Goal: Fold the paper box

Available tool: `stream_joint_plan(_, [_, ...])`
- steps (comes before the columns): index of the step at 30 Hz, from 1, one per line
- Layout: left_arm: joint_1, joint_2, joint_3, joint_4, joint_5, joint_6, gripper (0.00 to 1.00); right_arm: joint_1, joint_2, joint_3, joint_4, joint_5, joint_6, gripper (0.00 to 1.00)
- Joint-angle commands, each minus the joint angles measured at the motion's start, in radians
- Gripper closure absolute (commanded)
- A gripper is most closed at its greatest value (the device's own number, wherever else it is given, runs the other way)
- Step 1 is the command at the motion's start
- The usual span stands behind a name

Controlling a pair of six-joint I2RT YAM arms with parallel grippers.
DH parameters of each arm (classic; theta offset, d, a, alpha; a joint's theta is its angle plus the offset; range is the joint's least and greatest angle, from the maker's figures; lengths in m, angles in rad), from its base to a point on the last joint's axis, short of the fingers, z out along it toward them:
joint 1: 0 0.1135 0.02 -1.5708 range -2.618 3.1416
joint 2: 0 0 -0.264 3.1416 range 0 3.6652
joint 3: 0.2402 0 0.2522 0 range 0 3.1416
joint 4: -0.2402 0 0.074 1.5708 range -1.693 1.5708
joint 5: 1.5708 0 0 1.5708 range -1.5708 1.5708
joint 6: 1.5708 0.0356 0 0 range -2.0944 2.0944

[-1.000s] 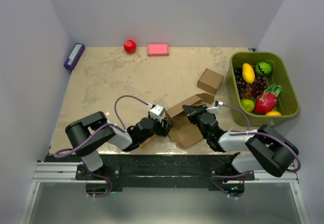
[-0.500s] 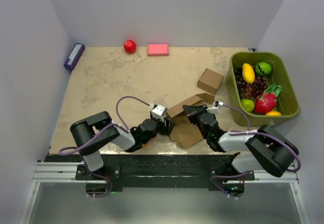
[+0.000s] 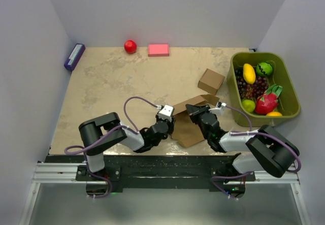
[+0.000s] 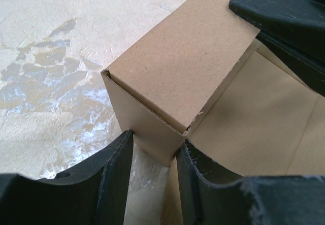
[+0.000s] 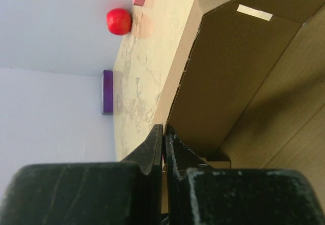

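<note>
Left gripper (image 4: 155,143): near the front edge of the table (image 3: 117,83), its 2 fingers (image 4: 114,169) bracketing and touching a folded-up corner of the paper box (image 4: 177,67); it is closing on that corner.
Right gripper (image 5: 163,128): opposite the left one, clenched, with the thin edge of a raised wall of the box meeting its tips; the wall looks pinched there.
Paper box (image 3: 189,128): plain brown cardboard, partly folded, lying between the 2 grippers at the near middle of the table; base panel flat, 1 side wall upright, further flaps spread toward the far right.
Small box (image 3: 210,81): a squarish brown carton just beyond the paper box, apart from it.
Green bin (image 3: 256,56): at the right edge, holding a yellow fruit (image 3: 249,73), a green fruit (image 3: 264,68), dark grapes (image 3: 252,88) and a pink dragon fruit (image 3: 267,102).
Red ball (image 3: 130,46): at the far wall.
Pink block (image 3: 158,50): just right of the ball.
Purple object (image 3: 74,56): far-left corner, against the side wall.
</note>
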Motion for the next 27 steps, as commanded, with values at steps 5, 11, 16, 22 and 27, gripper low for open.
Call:
stream_joint_plan(5, [-0.016, 0.027, 0.060, -0.025, -0.204, 0.041, 0.65, 0.007, 0.025, -0.018, -0.161, 0.008, -0.015, 1.00])
stream_joint_plan(11, [-0.018, 0.017, 0.011, 0.070, -0.272, 0.121, 0.80, 0.008, -0.013, 0.009, -0.229, -0.006, -0.015, 0.95])
stream_joint_plan(16, [-0.018, 0.027, 0.016, 0.107, -0.282, 0.207, 0.87, 0.008, -0.073, 0.014, -0.273, -0.041, -0.028, 0.75])
stream_joint_plan(22, [0.013, -0.024, -0.027, 0.113, -0.202, 0.260, 0.95, 0.008, -0.246, 0.016, -0.408, -0.150, -0.090, 0.38])
stream_joint_plan(27, [0.075, -0.082, -0.061, 0.072, -0.074, 0.270, 0.98, 0.010, -0.416, 0.046, -0.594, -0.252, -0.193, 0.30])
